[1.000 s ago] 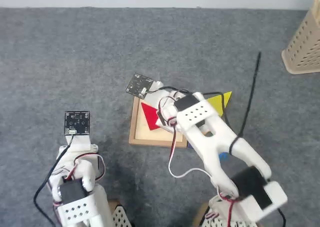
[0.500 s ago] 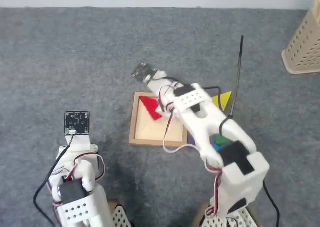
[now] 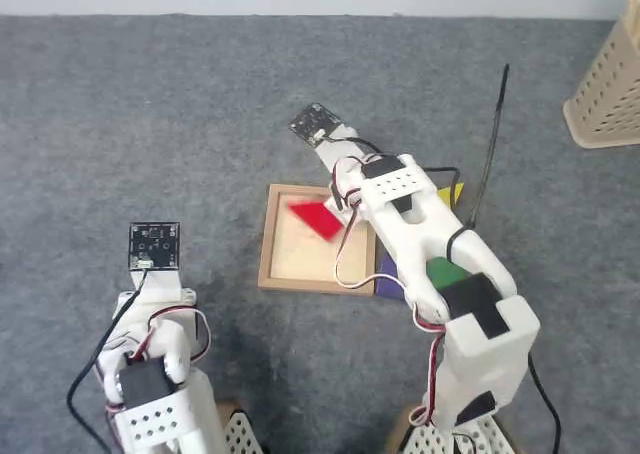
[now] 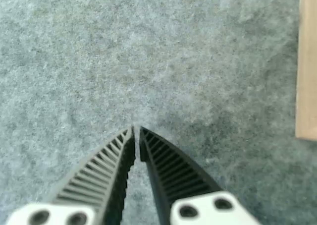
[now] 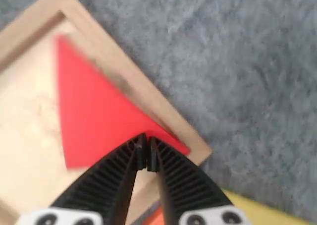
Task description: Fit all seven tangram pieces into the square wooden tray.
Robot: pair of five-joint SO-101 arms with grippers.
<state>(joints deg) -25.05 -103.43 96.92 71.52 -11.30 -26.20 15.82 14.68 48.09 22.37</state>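
Right claw (image 5: 143, 149) is clenched on the red triangle (image 5: 94, 116), pinching one corner. The piece hangs over the square wooden tray (image 3: 265, 242), up toward its 1 o'clock corner, and the pinched tip overlaps the rim.

My read on doing this well: I swing the wrist until the triangle's short edges run along the tray walls, draw the tip inward off the rim, lower it flat, and only then let go.

Left claw (image 4: 136, 131) is closed on nothing, over bare carpet at the tray's 8 o'clock.

Count so far:
- one tray and two arms
- one red triangle
- one yellow piece (image 3: 452, 192) at the tray's 3 o'clock
- one purple piece (image 3: 388, 272) just beside its 4 o'clock corner
- one green patch (image 3: 443, 270) by the arm — probably a piece
- one perforated basket (image 3: 610, 84) at the table's 2 o'clock
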